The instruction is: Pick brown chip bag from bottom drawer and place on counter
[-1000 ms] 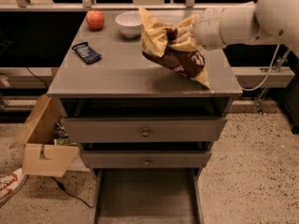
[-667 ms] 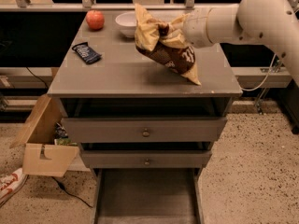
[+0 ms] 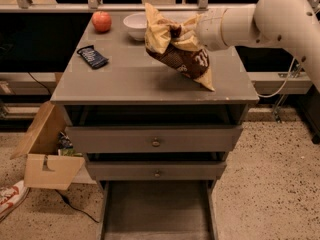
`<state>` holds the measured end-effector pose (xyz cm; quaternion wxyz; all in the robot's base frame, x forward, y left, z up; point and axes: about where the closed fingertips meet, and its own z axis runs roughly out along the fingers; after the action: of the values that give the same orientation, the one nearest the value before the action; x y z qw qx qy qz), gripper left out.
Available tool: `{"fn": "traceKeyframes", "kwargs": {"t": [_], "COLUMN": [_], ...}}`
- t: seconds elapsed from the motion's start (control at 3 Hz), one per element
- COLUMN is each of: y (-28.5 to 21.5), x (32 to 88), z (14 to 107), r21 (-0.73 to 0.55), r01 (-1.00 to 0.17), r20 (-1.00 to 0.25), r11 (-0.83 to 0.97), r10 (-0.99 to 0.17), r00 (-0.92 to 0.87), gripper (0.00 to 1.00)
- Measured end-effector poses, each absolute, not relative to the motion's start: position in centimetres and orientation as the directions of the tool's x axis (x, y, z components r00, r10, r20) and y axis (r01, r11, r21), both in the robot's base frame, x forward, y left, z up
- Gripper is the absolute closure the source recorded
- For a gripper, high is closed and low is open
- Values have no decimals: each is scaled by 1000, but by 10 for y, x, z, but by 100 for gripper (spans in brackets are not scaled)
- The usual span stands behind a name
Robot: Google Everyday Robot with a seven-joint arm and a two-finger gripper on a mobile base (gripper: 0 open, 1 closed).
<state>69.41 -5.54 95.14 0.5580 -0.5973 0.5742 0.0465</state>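
The brown chip bag [image 3: 180, 54] hangs tilted over the right part of the counter [image 3: 125, 79]; its lower tan corner touches or nearly touches the top near the right edge. My gripper [image 3: 192, 34] is opening at the bag's upper part, with the white arm reaching in from the right. The bottom drawer [image 3: 156, 211] is pulled open below and shows only its bare grey floor.
A white bowl [image 3: 136, 25] and a red apple [image 3: 101, 21] sit at the counter's back. A small dark blue packet [image 3: 92, 57] lies at the left. An open cardboard box [image 3: 44, 151] stands on the floor at the left. Two upper drawers are shut.
The arm has carried the bag leftward and slightly toward the back of the counter. The bag's lower corner still sits at the counter surface.
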Motion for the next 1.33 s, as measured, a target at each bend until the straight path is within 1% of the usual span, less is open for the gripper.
{"fn": "traceKeyframes", "kwargs": {"t": [0.67,1.0,1.33], "y": [-55,-61,-96], "x": [697,709,706], "z": [953,962,983], "r21": [-612,-614,-621], "r01": [-730,-710,-668], "r20": [-707,-722,-725], "r11": [302,346,410], "r10": [-623,-609,-624], "r00": [335,328,291], "gripper": [11,0,0]}}
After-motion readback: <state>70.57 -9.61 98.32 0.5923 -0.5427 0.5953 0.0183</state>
